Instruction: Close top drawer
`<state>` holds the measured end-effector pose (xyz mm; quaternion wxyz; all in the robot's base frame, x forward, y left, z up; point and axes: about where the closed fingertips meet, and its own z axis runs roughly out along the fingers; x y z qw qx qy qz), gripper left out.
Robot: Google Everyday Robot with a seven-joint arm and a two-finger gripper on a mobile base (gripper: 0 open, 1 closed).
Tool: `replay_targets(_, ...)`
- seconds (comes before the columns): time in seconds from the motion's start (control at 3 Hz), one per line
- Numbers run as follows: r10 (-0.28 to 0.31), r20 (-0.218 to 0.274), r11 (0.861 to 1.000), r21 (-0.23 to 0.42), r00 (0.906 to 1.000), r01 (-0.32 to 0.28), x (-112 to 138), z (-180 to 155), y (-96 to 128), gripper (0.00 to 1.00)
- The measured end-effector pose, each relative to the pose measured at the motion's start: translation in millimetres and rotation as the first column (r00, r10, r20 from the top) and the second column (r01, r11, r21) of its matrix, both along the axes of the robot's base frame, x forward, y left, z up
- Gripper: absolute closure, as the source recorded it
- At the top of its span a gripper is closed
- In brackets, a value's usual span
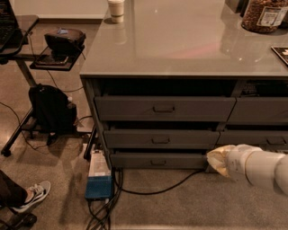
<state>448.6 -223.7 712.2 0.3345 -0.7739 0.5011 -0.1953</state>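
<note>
The top drawer (164, 108) is the uppermost wide grey front on the left of the cabinet, with one small central handle. A dark gap runs between its upper edge and the countertop (180, 49). Two shallower drawer fronts (157, 140) lie below it. My gripper (217, 160) is the pale tip of a white arm coming in from the lower right. It hangs low beside the right end of the bottom drawer, well below and right of the top drawer's handle, touching nothing I can make out.
A paper cup (116, 9) and a jar (264, 15) stand on the countertop. Left of the cabinet are a black backpack (51, 108) and a side stand (54, 58) with a dark device. A blue-and-white box (99, 176) and cables lie on the floor; a person's shoe (32, 194) is at lower left.
</note>
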Motion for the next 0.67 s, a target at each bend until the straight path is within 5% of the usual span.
replay_targets(0.33,0.046,0.103,0.999,0.021,0.9936,-0.049,-20.9,52.3,39.4,1.0)
replay_targets(0.67,0.064,0.256,0.997,0.024,0.9644,-0.073,-21.6,121.9,72.1,1.0)
